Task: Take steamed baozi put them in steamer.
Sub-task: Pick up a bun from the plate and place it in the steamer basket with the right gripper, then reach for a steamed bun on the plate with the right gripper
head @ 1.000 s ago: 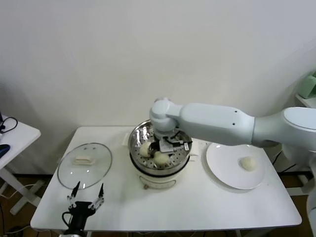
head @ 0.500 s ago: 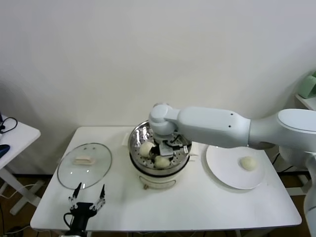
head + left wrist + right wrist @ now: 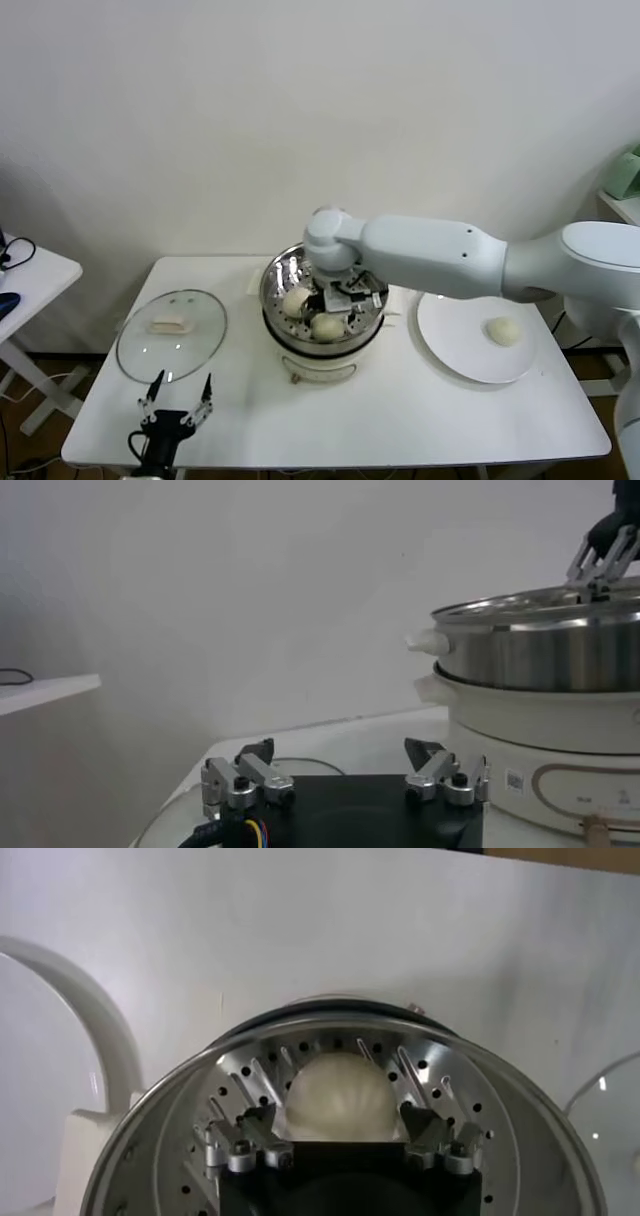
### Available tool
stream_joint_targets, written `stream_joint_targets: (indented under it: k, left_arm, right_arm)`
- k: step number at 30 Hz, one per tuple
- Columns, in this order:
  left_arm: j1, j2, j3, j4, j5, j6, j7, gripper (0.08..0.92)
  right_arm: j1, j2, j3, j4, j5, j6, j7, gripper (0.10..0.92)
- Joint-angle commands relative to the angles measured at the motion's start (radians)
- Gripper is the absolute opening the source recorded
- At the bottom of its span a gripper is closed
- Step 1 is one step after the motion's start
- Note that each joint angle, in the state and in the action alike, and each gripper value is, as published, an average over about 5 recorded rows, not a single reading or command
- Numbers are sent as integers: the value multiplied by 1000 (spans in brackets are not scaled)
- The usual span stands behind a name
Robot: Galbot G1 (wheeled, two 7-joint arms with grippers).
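Note:
The steamer (image 3: 272, 290) stands mid-table on its white base. Two steamed baozi (image 3: 296, 299) (image 3: 327, 326) lie on its perforated tray. My right gripper (image 3: 337, 298) reaches down into the pot beside them. In the right wrist view the front baozi (image 3: 338, 1093) rests on the tray between the fingers (image 3: 255, 1128) of the right gripper (image 3: 337, 1116), which stand slightly apart from it. A third baozi (image 3: 503, 331) lies on the white plate (image 3: 450, 350). My left gripper (image 3: 178, 395) is open and empty at the table's front left; it also shows in the left wrist view (image 3: 340, 750).
The glass lid (image 3: 195, 350) with its pale knob (image 3: 168, 324) lies flat left of the steamer. The steamer's side also shows in the left wrist view (image 3: 540, 650). A small white side table (image 3: 30, 275) stands at the far left. A wall runs behind the table.
My right arm shifted slightly left and lowered into the steamer, then held nearly still. The left gripper stayed still at the front edge.

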Motion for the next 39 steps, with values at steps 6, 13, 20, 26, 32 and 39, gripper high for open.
stream_joint_targets:
  k: [6,13,20,26,32,39]
  left_arm:
    - [-2,10,2,0,4,9,1,823]
    - [-7,28,-7,1,-7,14,2,823]
    - [-35,44,-28,-22,-87,51,2,823]
    - [-56,45,-19,-25,-92,59,2,823]
    - [-58,44,-12,-30,-89,66,3,823]
    - [-46,38,-10,-39,-84,69,4,823]
  right_arm:
    - [122,-19,57,-82,156,-32,-21,823]
    - [334,-107,-131,-259,567,-310,-57,823]
    - [383,-282,-256,-385,795,-440,-73,823]
    - [280,-494,-220,-362,776,-528,-52,823]
    - [88,-623,-81,-377,566,-506,-23,823]
    - [-166,-629,169,-489,316,-461,-2,823]
